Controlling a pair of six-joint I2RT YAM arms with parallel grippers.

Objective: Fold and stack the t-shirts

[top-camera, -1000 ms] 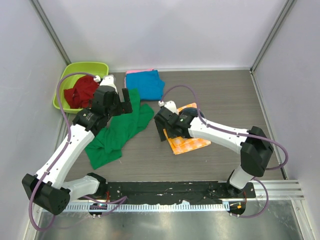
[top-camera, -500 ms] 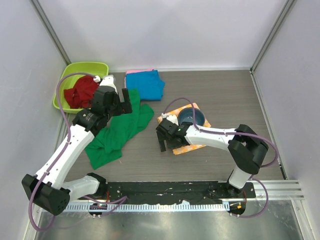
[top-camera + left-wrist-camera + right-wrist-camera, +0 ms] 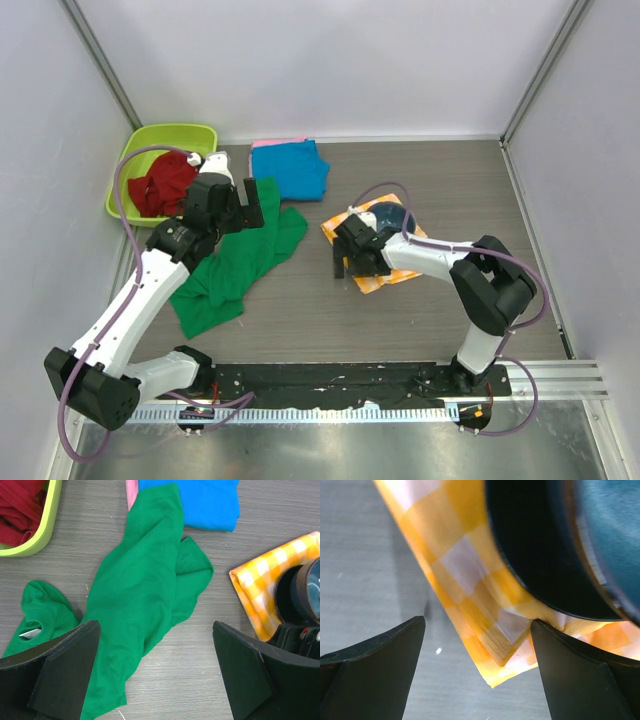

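Over the left half of the grey wood-grain counter (image 3: 450, 190) we see the left fingers (image 3: 60, 670) spread wide apart, holding nothing and touching nothing. They hang above the large bright green short-sleeved t-shirt (image 3: 140, 595). That shirt lies unfolded and crumpled in a long slanting strip, running from the near left toward the far middle of the counter. Its collar, with a white label showing, sits at the near-left end, and its far end overlaps the corner of the folded blue t-shirt (image 3: 292, 168). We find the blue one flat at the far middle of the counter, resting on the folded pink t-shirt (image 3: 131, 492), of which only a thin edge peeks out along the left and far sides. Just left of these, in the far left corner, stands a lime-green plastic tub (image 3: 150, 135) with a crumpled dark red cloth (image 3: 160, 185) inside it.

Right of the green shirt and apart from it, the right fingers (image 3: 375, 660) are also spread wide, low over the counter. Between them lies a corner of the orange-and-white checked cloth (image 3: 470, 595), folded into several layers. We cannot tell whether either finger touches the cloth; neither pinches it. A round dark blue bowl (image 3: 610, 540) stands on the checked cloth, its black base close by the right-hand finger in the wrist view
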